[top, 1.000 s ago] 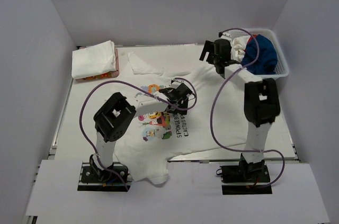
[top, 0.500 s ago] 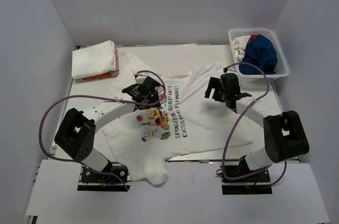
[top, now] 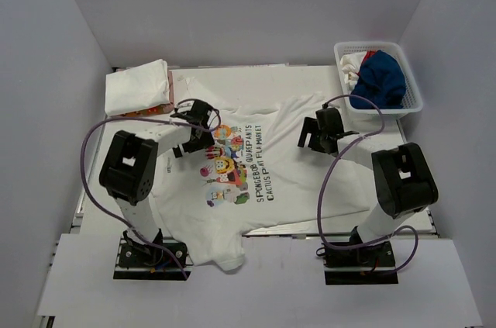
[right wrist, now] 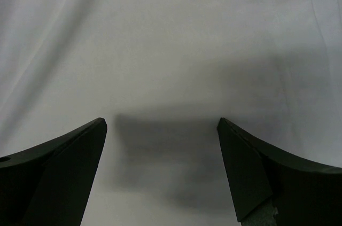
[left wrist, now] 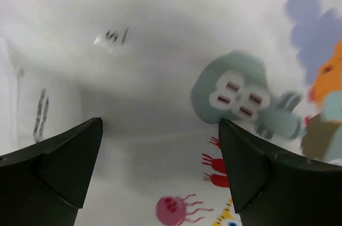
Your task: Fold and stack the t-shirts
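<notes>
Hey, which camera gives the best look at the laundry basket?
The top external view: the whole basket shows, at the far right. Both wrist views show only the spread t-shirt, no basket.

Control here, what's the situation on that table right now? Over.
Left gripper open, low over the t-shirt print. Right gripper open over plain cloth, holding nothing. T-shirt spread out, unfolded; one folded shirt back left. Nothing in the way.

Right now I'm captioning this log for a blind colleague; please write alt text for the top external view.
A white cartoon-print t-shirt lies spread on the table, the left tool over its upper left, the right tool over its upper right. A folded white shirt sits back left, a basket of clothes back right.
</notes>
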{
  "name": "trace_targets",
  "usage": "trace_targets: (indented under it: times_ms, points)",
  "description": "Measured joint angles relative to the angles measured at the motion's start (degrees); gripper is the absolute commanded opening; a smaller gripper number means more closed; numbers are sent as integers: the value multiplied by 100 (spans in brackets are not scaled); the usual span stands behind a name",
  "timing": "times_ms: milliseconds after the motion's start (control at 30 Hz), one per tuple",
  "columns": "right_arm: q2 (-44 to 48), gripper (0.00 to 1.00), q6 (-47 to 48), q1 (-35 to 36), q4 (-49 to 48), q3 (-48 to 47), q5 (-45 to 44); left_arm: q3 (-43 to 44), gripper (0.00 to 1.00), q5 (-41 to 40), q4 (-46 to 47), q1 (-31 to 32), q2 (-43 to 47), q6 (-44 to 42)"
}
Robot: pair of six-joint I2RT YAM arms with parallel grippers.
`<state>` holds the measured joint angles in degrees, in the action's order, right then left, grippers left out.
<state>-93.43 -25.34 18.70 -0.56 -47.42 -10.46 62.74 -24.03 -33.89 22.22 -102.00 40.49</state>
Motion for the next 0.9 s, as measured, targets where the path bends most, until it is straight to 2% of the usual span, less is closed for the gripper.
trace_targets:
  times_ms: [133, 300, 500, 667, 767, 900]
  points:
    - [-282, 91, -42, -74, 28, -258, -59, 1113, 100, 168, 151, -107, -929, -157]
    - [-927, 91, -109, -251, 109, -1023, -260, 2367, 100, 315, 247, -212, -1840, -501]
    - [-1978, 91, -42, -463, 402, -2485, -398, 4258, 100, 485, 52, -407, -3023, -1158]
    - [-2444, 91, 203, -538, 619, -3388, -442, 5724, 100, 761, -184, -487, -3853, -1812]
    - [-2426, 91, 459, -542, 658, -3617, -437, 5842, 100, 933, -216, -494, -3871, -2068]
    - [-2050, 91, 686, -505, 654, -3438, -315, 5178, 100, 1167, -160, -492, -3220, -2245]
